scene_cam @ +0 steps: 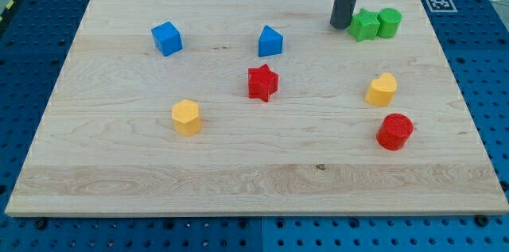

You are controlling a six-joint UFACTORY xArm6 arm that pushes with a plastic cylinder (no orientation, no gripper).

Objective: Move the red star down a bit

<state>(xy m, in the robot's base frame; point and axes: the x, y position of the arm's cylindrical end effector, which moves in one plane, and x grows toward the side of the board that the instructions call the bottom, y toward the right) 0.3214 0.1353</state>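
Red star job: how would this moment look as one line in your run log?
task: move red star down | my tip: view's top, beside green star, far from target | contact: none | step: not begun

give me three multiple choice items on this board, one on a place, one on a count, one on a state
1. Where is my tip?
A. just at the view's left of the green star
B. touching the red star
C. beside the yellow hexagon

2. How many blue blocks lie on the board?
A. one
B. two
C. three

3. How do the green star and the green cylinder stand to each other?
A. at opposite edges of the board
B. side by side, touching or nearly so
C. one stacked on the other

Answers:
1. A: the rod ends right beside the green star, far from the red star.
2. B: a blue cube and a second blue block show.
3. B: they sit next to each other near the view's top right.
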